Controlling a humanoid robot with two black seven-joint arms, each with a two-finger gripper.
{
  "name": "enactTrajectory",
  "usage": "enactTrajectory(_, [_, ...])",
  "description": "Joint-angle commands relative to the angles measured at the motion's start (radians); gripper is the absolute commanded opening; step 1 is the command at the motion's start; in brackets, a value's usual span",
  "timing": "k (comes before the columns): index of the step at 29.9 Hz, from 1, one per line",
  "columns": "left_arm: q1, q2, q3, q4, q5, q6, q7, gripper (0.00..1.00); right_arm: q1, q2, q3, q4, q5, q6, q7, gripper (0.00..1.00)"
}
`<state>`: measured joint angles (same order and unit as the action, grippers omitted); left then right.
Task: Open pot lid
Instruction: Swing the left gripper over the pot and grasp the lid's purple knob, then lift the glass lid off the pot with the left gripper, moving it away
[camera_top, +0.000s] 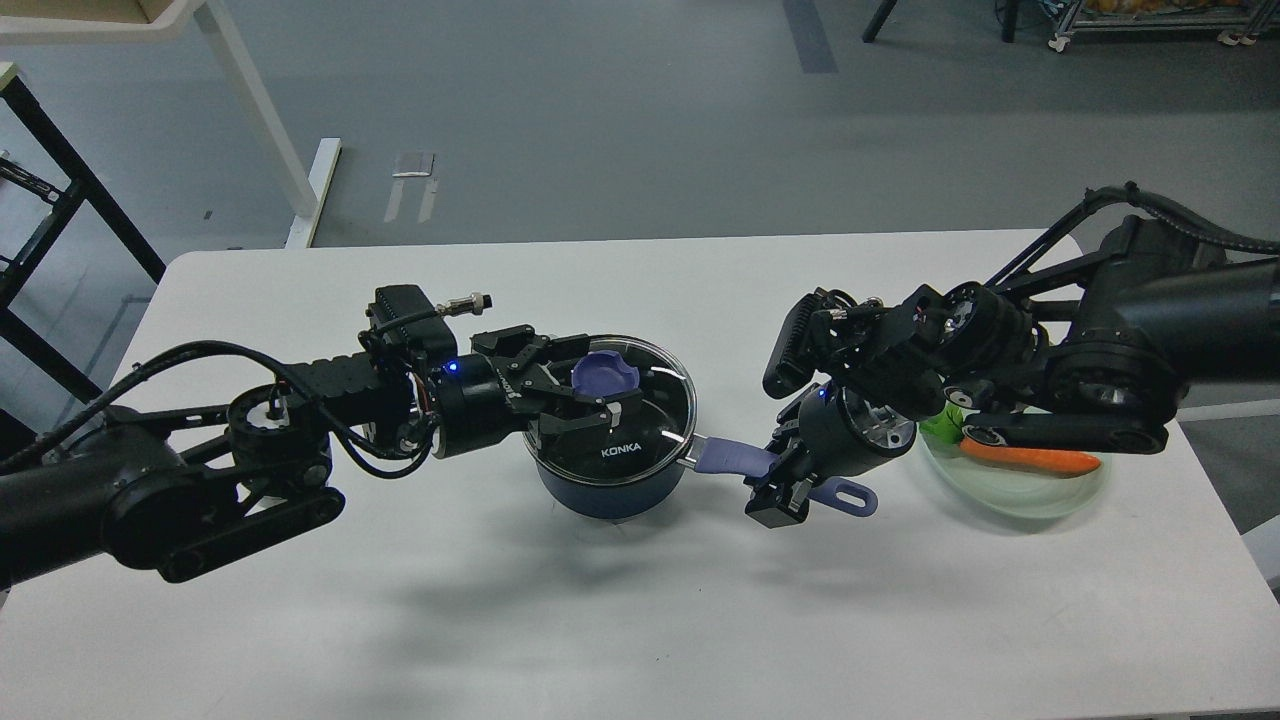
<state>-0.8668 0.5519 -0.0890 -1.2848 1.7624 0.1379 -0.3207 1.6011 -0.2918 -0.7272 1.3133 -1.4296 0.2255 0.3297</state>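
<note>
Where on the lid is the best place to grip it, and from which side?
By the knob at the centre of the lid: it is the only raised part, the glass is flat and steel-rimmed. Come from the left, where the left gripper already has fingers either side of it; the right gripper is at the handle.

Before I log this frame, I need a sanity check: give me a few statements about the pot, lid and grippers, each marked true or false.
1. The lid sits on the pot. True.
2. The left gripper is at the lid's knob. True.
3. The right gripper hovers over the carrot. False: it is shut on the pot's handle.
4. The carrot lies inside the pot. False: it lies on the green plate, right of the pot.
5. The lid reads KONKA. True.
</note>
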Motion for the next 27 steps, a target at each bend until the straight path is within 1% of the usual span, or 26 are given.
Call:
enactTrajectory(1, [-0.004,-0.007,0.000,0.009,-0.004,0.006,0.000,0.96,0.000,0.000,-0.001,0.000,0.000,0.000,0.000,0.21])
enactTrajectory(9, [0.005,-0.009,0.012,0.010,0.002,0.006,0.002,0.96,0.000,0.003,-0.001,-0.002,0.000,0.000,0.000,0.21])
enactTrajectory(18, [0.006,-0.023,0.049,0.047,0.002,0.023,0.003,0.95,-0.001,0.017,-0.001,-0.011,0.006,0.000,0.002,0.21])
enactTrajectory(20, [0.006,-0.024,0.051,0.047,0.000,0.026,0.002,0.90,-0.001,0.019,0.000,-0.012,0.006,0.000,0.002,0.21])
enactTrajectory(23, [0.005,-0.024,0.051,0.047,0.000,0.041,0.002,0.78,-0.001,0.023,-0.001,-0.016,0.005,0.000,0.002,0.21])
enactTrajectory(27, [0.005,-0.023,0.051,0.047,0.000,0.042,0.000,0.68,-0.001,0.023,0.000,-0.016,0.006,0.000,0.002,0.21])
